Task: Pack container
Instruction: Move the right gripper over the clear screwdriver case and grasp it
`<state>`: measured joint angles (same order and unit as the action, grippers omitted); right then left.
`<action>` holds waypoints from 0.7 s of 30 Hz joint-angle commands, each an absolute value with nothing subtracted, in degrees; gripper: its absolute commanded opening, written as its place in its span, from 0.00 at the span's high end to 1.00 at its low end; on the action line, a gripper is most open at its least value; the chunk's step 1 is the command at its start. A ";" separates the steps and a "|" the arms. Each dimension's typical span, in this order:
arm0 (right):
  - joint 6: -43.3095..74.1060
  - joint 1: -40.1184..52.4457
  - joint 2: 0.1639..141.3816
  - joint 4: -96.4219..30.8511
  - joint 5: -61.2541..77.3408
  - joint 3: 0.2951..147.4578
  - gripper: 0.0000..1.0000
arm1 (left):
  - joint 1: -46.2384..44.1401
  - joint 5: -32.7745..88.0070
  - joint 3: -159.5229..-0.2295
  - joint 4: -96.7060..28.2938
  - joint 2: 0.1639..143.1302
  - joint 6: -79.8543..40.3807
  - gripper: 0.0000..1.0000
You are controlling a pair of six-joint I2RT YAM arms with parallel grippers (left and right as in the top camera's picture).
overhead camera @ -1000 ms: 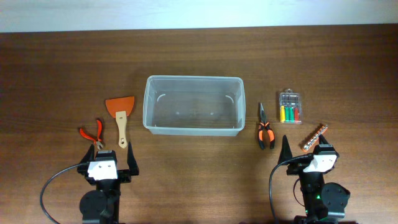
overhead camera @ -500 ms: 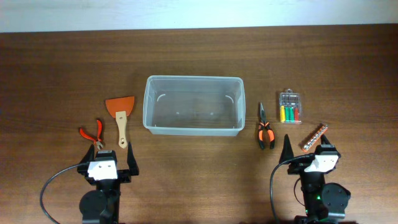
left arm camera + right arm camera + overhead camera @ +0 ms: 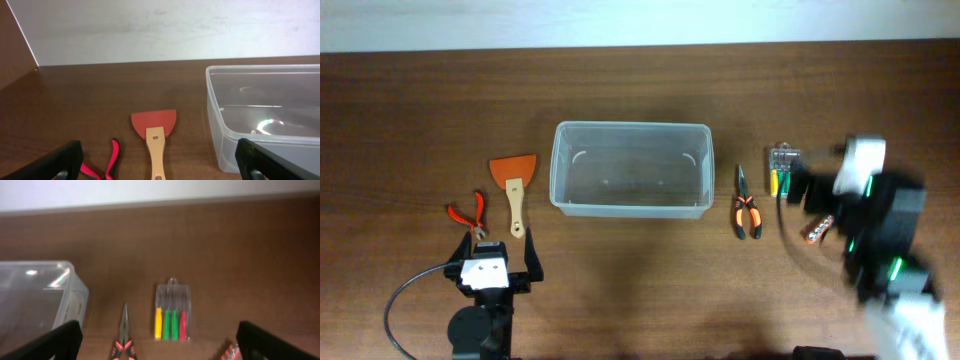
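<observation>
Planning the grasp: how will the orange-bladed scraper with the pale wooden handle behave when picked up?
The orange-bladed, wooden-handled scraper looks rigid, so it probably lifts as one piece. Lying flat on the brown wooden table, it seems unlikely to roll. Its wide blade may tip it forward if gripped at the handle's end.

From overhead the right arm (image 3: pixel 870 215) is a blur. It covers the right side of the bit case (image 3: pixel 781 162) and part of the socket strip (image 3: pixel 816 231), which is itself too smeared to read. In the left wrist view the container (image 3: pixel 235 127) runs off the right edge, and the bottom edge cuts the scraper (image 3: pixel 154 125) handle and the red pliers (image 3: pixel 114 157). The right wrist view is soft throughout. There the container is cut at the left and the orange pliers (image 3: pixel 123 335) at the bottom.
</observation>
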<state>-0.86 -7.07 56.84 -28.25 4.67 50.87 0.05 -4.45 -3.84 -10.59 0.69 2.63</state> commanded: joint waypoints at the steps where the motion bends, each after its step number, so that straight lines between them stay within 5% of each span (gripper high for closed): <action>1: -1.69 -6.85 73.65 -41.91 5.76 73.63 0.01 | 0.27 -3.64 -3.14 -10.46 0.30 3.55 0.01; 8: -1.69 -6.87 93.58 -61.45 2.52 101.38 0.01 | 0.27 -3.64 -3.14 -10.46 0.30 3.55 0.01; 21: -1.72 -6.85 98.65 -64.14 2.31 102.17 0.01 | 0.27 -3.64 -3.14 -10.46 0.30 3.55 0.01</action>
<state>-1.56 -7.07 97.21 -63.86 3.44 100.99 0.05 -4.43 -3.68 -10.66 0.62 2.63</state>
